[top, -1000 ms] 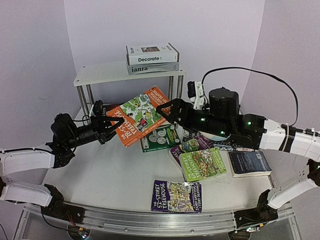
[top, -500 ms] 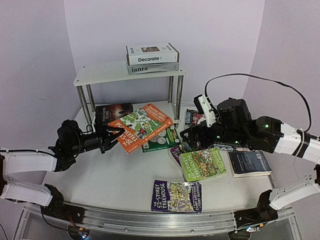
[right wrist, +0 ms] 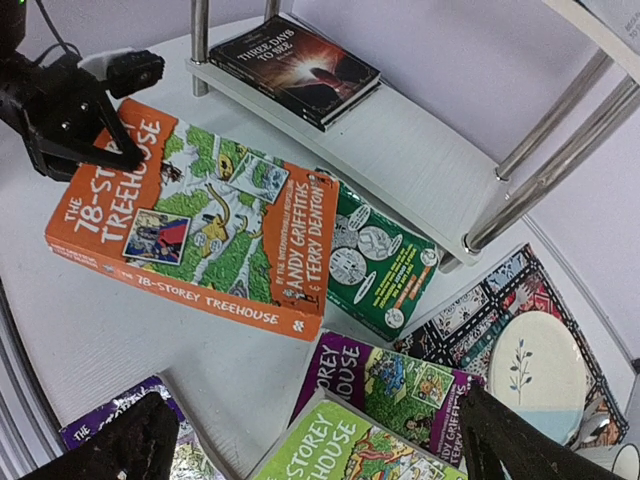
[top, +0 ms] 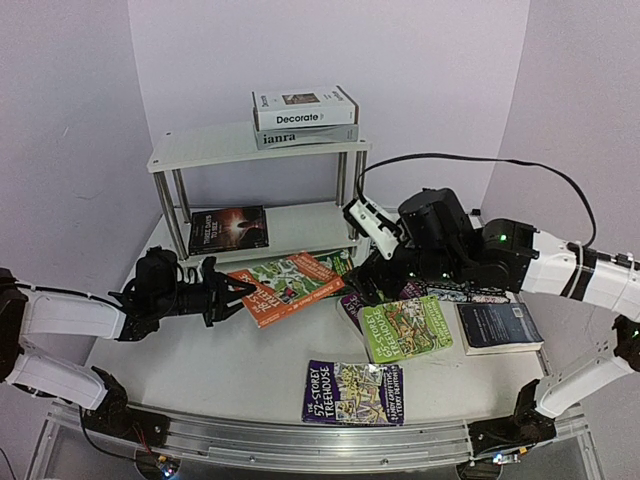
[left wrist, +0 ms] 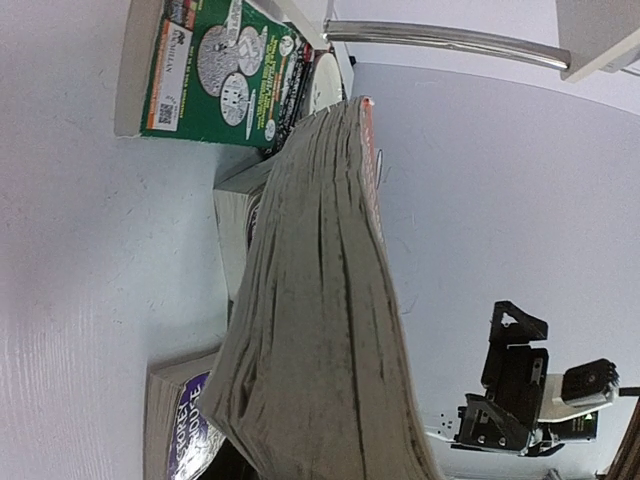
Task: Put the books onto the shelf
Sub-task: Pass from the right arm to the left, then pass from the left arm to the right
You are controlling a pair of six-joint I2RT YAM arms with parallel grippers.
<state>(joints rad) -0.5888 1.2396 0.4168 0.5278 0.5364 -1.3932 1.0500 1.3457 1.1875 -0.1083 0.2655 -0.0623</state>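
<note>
Paperback, centre-left of the top view: the orange 78-Storey Treehouse book (top: 290, 287), thick and soft-covered, with its glossy cartoon cover facing up. I have the left gripper (top: 226, 296) at its left short edge, jaws clamped on it. The left wrist view is filled with its rough, greyed, slightly wavy page block. The book's long axis runs left to right across the frame, rising a little toward the right, with the spine toward the bottom edge. Its right end overlaps a green paperback (right wrist: 385, 262) lying flat on the white bench (top: 200, 370); I cannot tell whether they touch.

The right gripper (right wrist: 315, 425) hangs over the books right of centre, jaws wide apart with nothing between them.

The shelf (top: 200, 152) stands at upper centre, two flat white boards on round chrome tubes. On the top board the white Decorate book (top: 305, 107) is stacked on the grey ianra book (top: 300, 136). At the left of the lower board a dark Three Days to See book (top: 228, 229) lies flat. At lower right, flat on the bench, are a lime-green paperback (top: 405, 328), a purple paperback (top: 353, 392) and a navy book (top: 498, 326).
</note>
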